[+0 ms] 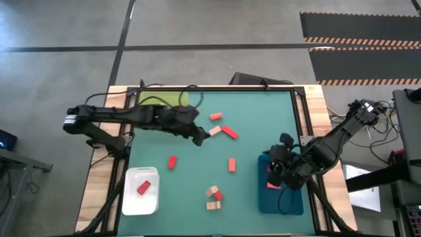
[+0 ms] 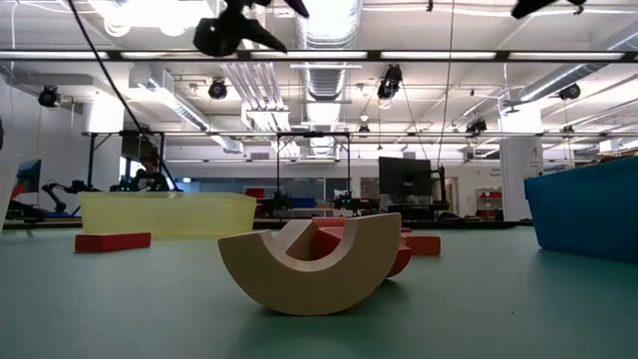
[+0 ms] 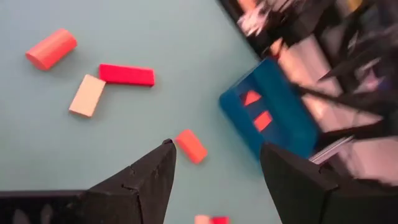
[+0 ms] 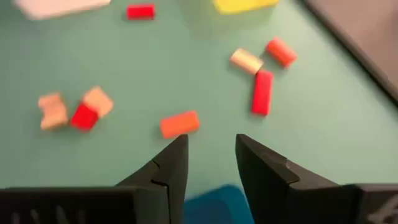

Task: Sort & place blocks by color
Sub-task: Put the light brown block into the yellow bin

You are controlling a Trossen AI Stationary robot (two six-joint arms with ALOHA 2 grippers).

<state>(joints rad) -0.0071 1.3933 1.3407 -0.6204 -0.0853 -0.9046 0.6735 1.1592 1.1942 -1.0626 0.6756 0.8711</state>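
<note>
Left gripper, fingers spread and holding nothing, hovers beside the tan block; right gripper, empty, fingers slightly parted, sits over the blue tray.

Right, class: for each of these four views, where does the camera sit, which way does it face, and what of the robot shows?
High view: overhead, facing down on the table; both arms show, left gripper mid-table, right gripper over the blue tray.
Low view: at tabletop height, facing the room; a tan arch block sits nearest.
Left wrist view: past its open fingers toward the blue tray.
Right wrist view: past its open fingers.
Shared: both wrist views show the deep red bar.
</note>
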